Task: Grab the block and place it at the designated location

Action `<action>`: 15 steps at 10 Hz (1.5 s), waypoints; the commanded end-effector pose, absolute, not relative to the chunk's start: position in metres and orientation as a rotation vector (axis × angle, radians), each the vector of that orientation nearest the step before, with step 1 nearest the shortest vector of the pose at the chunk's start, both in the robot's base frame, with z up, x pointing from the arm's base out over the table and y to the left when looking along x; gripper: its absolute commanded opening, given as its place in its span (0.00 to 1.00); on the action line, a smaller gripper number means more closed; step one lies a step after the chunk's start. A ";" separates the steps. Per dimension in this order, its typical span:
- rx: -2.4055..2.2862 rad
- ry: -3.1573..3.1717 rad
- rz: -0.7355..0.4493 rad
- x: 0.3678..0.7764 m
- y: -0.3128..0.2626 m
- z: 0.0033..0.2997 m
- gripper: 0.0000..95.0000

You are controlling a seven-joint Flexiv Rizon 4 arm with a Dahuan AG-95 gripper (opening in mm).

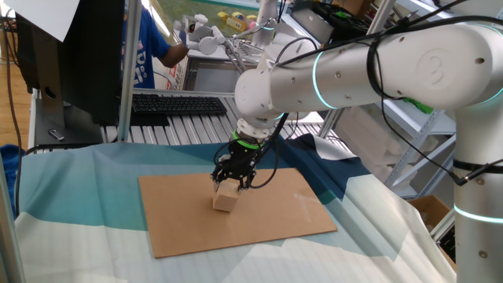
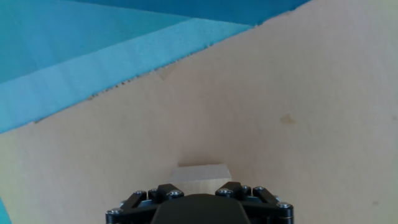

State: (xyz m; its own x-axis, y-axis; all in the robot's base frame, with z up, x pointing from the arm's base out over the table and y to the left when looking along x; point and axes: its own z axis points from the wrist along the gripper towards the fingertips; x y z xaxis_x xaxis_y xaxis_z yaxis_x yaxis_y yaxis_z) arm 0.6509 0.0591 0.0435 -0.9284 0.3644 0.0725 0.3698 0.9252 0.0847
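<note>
The block, a small plain tan wooden cube, is on or just above the brown cardboard sheet, left of the sheet's middle. My gripper stands straight over it, with the fingers closed down on the cube's upper part. In the hand view the block shows right between the black finger links; the fingertips are hidden. No designated location is clearly marked; only a faint brownish smudge lies on the cardboard ahead and to the right of the block, well apart from it.
A blue and teal cloth covers the table around the sheet; the cloth meets the sheet's far edge in the hand view. A keyboard and a monitor stand at the back left.
</note>
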 end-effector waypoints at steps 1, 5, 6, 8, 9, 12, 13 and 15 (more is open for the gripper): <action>-0.581 -3.031 -0.150 0.649 0.060 0.043 0.00; -0.636 -3.059 -0.144 0.648 0.060 0.039 0.00; -0.689 -3.049 -0.145 0.648 0.060 0.038 0.40; -0.689 -3.049 -0.145 0.648 0.060 0.038 0.40; -0.689 -3.049 -0.145 0.648 0.060 0.038 0.40; -0.689 -3.049 -0.145 0.648 0.060 0.038 0.40; -0.689 -3.049 -0.145 0.648 0.060 0.038 0.40; -0.689 -3.049 -0.145 0.648 0.060 0.038 0.40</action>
